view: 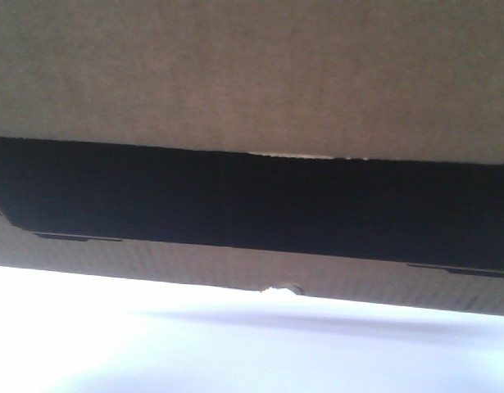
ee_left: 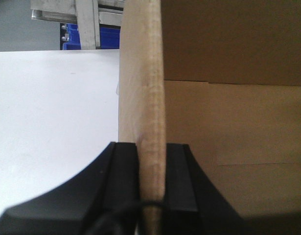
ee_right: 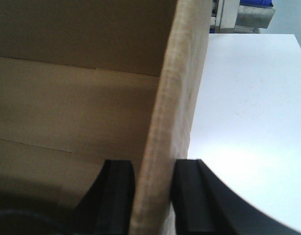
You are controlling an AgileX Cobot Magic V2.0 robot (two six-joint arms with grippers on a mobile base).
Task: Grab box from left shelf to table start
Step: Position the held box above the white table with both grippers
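Observation:
The brown cardboard box (view: pixel 252 74) fills the front view, its black panel (view: pixel 252 205) running across and a small nick in its bottom edge, which stands just over the white table (view: pixel 235 344) with a shadow beneath. My left gripper (ee_left: pixel 151 169) is shut on the box's left wall (ee_left: pixel 150 98), one black finger on each side. My right gripper (ee_right: pixel 152 188) is shut on the box's right wall (ee_right: pixel 177 98) the same way. The box's open inside (ee_right: pixel 67 98) shows in both wrist views. The left shelf shows as metal rails (ee_left: pixel 86 19) and blue bins far behind the table.
White table top (ee_left: pixel 52 112) spreads left of the box and also right of it (ee_right: pixel 248 112). Blue bins (ee_left: pixel 104 36) sit by the metal rack beyond the table's far edge. Another grey frame (ee_right: pixel 243 14) stands past the far right edge.

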